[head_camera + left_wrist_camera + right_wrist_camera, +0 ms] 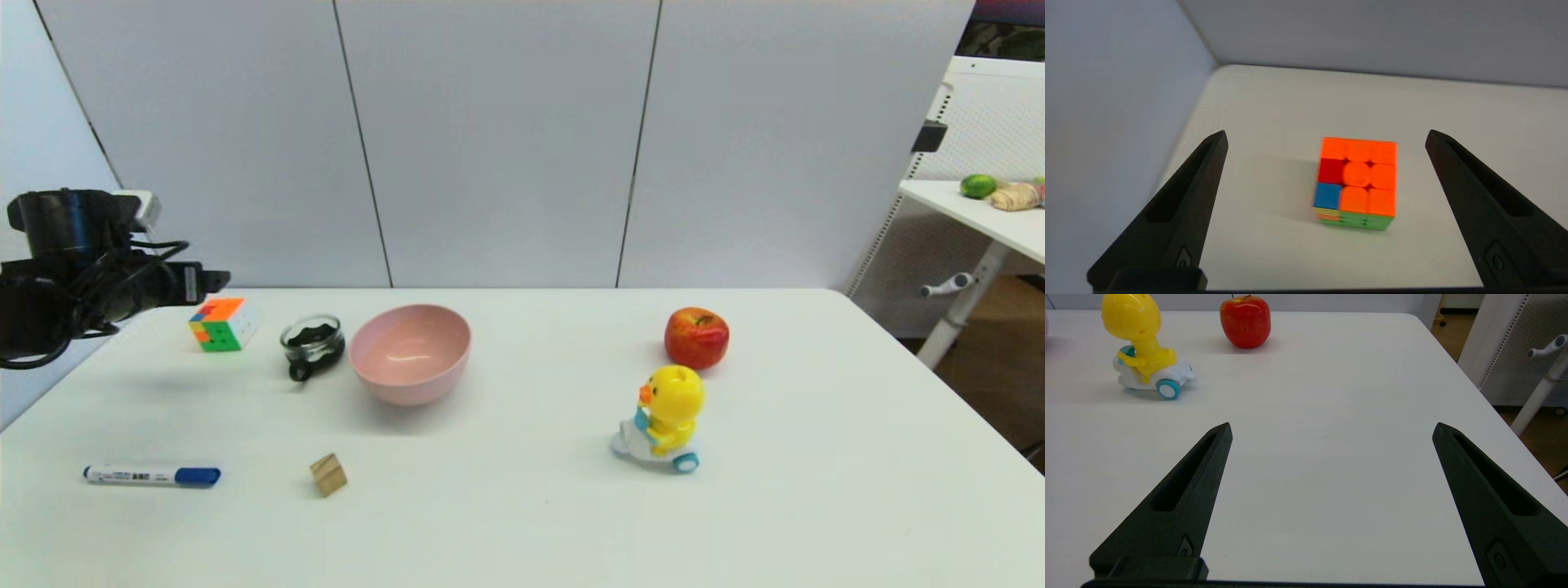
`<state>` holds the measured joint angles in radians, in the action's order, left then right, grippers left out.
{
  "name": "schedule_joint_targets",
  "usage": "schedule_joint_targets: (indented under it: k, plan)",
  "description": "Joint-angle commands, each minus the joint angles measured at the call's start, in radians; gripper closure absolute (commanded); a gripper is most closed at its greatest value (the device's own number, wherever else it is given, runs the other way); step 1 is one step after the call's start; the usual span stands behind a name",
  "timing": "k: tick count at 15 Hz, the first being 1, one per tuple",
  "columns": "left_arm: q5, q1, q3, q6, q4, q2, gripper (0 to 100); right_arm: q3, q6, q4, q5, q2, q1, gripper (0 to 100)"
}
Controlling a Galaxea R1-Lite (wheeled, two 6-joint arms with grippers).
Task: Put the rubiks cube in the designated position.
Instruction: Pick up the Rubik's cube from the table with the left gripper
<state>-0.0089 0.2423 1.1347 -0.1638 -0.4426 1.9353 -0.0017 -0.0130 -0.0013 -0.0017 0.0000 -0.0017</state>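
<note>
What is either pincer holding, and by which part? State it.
Nothing. The left pincer is open above the rubiks cube, not touching it; the right pincer is open over bare table.

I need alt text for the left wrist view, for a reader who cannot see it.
A rubiks cube, mostly orange on top, sits on the white table near the wall corner. The open left gripper is above it, its two black fingers spread wide on either side and not touching it.
</note>
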Motion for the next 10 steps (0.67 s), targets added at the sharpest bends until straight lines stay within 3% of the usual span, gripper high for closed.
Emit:
schedule_joint_targets:
  k: [1,10]
  plan:
    - [-0.045,0.0,-0.006,-0.04,0.03,0.053,0,0.0,-0.001,0.0,0.0,0.002,0.0,0]
    - [-0.019,0.0,0.002,-0.042,0.056,0.082,0,0.002,-0.001,0.0,0.0,0.002,0.0,0]
